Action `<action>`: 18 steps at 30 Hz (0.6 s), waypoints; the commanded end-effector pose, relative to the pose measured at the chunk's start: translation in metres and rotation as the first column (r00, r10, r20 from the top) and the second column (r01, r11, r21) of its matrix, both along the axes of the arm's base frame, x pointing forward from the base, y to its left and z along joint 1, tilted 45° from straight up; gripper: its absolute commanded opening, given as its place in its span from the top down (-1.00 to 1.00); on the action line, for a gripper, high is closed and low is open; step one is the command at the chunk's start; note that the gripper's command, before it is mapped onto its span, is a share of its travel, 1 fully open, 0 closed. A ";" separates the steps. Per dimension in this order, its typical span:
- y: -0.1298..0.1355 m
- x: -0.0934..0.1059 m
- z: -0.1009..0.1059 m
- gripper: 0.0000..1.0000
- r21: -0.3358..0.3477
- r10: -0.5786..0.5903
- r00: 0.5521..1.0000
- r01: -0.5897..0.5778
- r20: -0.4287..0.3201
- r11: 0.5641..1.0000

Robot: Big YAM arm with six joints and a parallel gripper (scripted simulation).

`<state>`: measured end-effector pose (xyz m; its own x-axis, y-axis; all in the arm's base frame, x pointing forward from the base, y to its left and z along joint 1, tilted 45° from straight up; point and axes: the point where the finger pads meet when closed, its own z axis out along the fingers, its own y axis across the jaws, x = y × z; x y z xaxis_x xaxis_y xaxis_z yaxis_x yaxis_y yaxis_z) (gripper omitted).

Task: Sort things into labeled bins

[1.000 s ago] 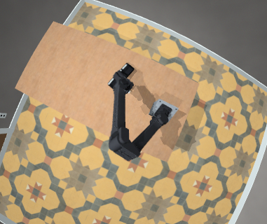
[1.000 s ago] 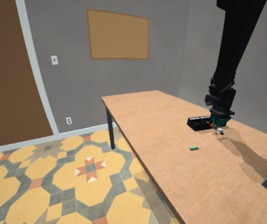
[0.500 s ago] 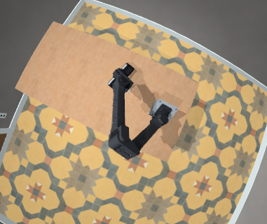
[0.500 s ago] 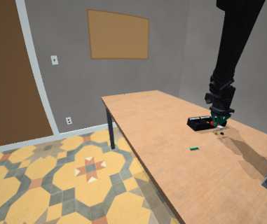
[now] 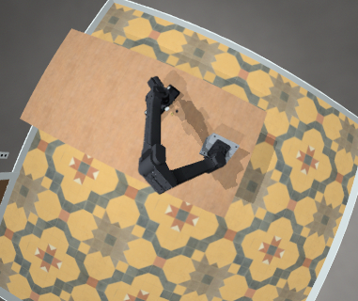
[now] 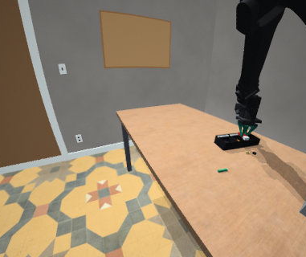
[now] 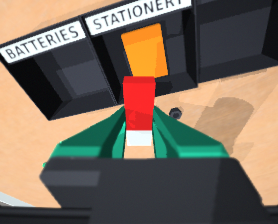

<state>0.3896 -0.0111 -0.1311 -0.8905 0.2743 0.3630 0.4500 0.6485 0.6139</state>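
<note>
My gripper [image 6: 246, 132] [image 7: 139, 111] is shut on a red and white block [image 7: 139, 100], like an eraser, held in front of and above the open side of the STATIONERY compartment. The black bin [image 6: 224, 144] [image 7: 198, 45] has three compartments, labelled BATTERIES, STATIONERY and one whose label is out of the wrist view. An orange block [image 7: 146, 50] lies in STATIONERY; BATTERIES looks empty. A green battery [image 6: 222, 170] lies on the table. A black nut [image 6: 254, 152] [image 7: 175, 113] [image 5: 177, 111] and a yellow nut [image 6: 247, 152] lie beside the bin; the yellow one is hidden in the wrist view.
The wooden table [image 5: 91, 80] [image 6: 162, 140] carries the arm's grey base plate [image 5: 232, 145] near one end. The arm's upper links arch over the table. The bin's compartment walls stand just below the fingers.
</note>
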 end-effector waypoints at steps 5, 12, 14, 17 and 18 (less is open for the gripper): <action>-0.041 0.049 -0.016 0.64 -0.039 -0.206 0.966 0.202 -0.155 0.979; -0.037 0.040 -0.007 0.64 -0.071 -0.314 0.902 0.307 -0.296 0.949; -0.037 0.040 -0.007 0.64 -0.084 -0.343 0.876 0.335 -0.340 0.938; -0.037 0.040 -0.007 0.64 -0.103 -0.380 0.839 0.371 -0.389 0.923; -0.037 0.040 -0.007 0.64 -0.111 -0.393 0.825 0.382 -0.407 0.917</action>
<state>0.4080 -0.0242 -0.1445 -0.5776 0.4984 0.6465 0.8069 0.4683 0.3599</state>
